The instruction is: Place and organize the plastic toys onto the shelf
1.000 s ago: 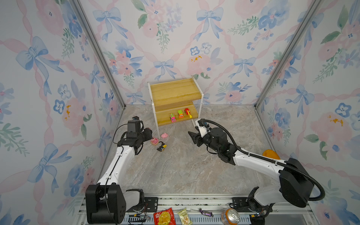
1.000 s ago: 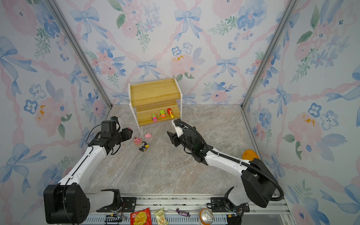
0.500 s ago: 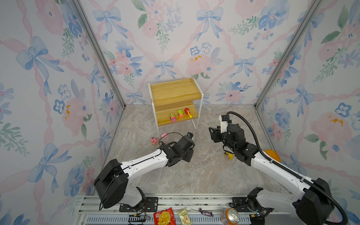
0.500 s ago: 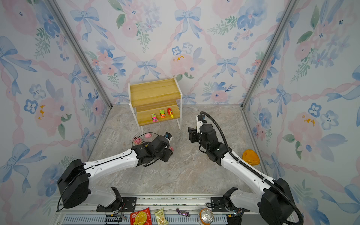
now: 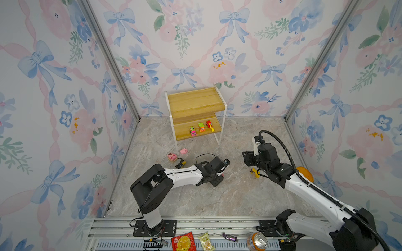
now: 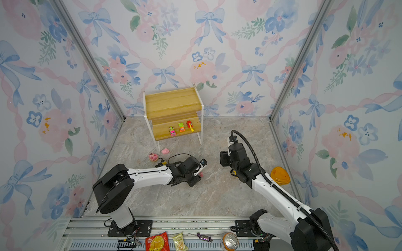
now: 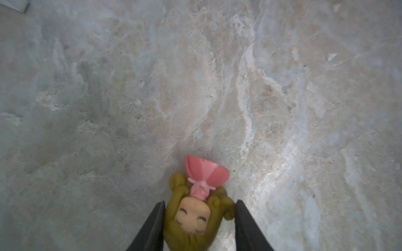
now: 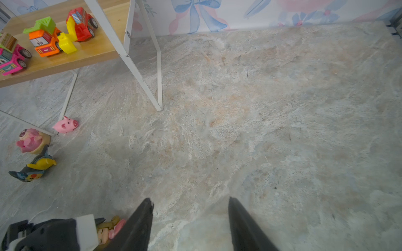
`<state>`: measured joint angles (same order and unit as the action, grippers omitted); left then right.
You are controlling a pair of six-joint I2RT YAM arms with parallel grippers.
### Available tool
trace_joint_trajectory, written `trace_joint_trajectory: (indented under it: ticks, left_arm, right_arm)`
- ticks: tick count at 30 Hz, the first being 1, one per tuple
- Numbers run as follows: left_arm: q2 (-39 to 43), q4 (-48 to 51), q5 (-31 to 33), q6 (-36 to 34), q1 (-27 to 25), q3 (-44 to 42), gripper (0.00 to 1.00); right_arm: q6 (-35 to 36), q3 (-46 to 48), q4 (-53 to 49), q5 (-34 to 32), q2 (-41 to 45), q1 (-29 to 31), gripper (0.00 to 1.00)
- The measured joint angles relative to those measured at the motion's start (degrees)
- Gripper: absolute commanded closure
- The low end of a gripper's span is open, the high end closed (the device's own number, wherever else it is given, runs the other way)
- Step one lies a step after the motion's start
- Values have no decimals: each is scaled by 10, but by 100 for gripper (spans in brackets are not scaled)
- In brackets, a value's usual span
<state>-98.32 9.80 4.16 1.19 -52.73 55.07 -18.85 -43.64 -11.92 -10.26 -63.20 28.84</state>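
Nearest you, on the metal rail (image 5: 217, 226) outside the counter, lie a red foil snack packet (image 5: 183, 242), a yellowish packet (image 5: 205, 241), a purple wrapped candy (image 5: 230, 238) and a metal drink can (image 5: 256, 243). Beyond it lies the grey-beige marbled counter (image 5: 217, 200), boxed in by walls (image 5: 195, 43) papered with blue bows and pink flowers. Your left pincer (image 7: 199, 203) lies low mid-counter with its fingers (image 7: 152, 228) on either side of the pink-dress doll (image 7: 195, 208). The doll has curled olive-yellow hair and closed eyes and is lying on the counter. The fingers sit close against its hair, but you cannot tell whether they squeeze. Your right pincer (image 8: 190, 202) is spread above bare counter to the right. A small yellow-haired figure (image 5: 254, 172) lies half hidden under that arm, and an orange dome-shaped thing (image 6: 280, 175) sits by the right wall. Farther on, the black-yellow figure (image 8: 34, 167), the round pink figure (image 8: 32, 141) and the pink pig (image 8: 65, 125) cluster just beside the front left leg of the two-tier wooden shelf with a white frame (image 5: 195, 102). The left forearm crosses just in front of them. On the lower board stand the pink car (image 5: 193, 131), the green-orange car (image 5: 201, 127) and the red car (image 5: 209, 125) in a row.
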Motion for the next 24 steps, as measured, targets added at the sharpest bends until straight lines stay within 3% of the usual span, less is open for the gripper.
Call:
trace_joint_trajectory:
  ticks: [4,9,15,24]
  left_arm:
    - [3,-6,-6,-11,4,-1,18]
    - [90,-2,-57,11,78,-1,5]
    - [228,-20,-121,75,177,-2,2]
    - [256,-17,-203,208,302,-41,2]
  right_arm:
    - [21,0,-8,21,-1,-2,40]
    - [78,-24,-34,49,-23,10,36]
    - [179,-70,-57,81,-56,64,33]
    - [367,-113,-81,86,-162,190,28]
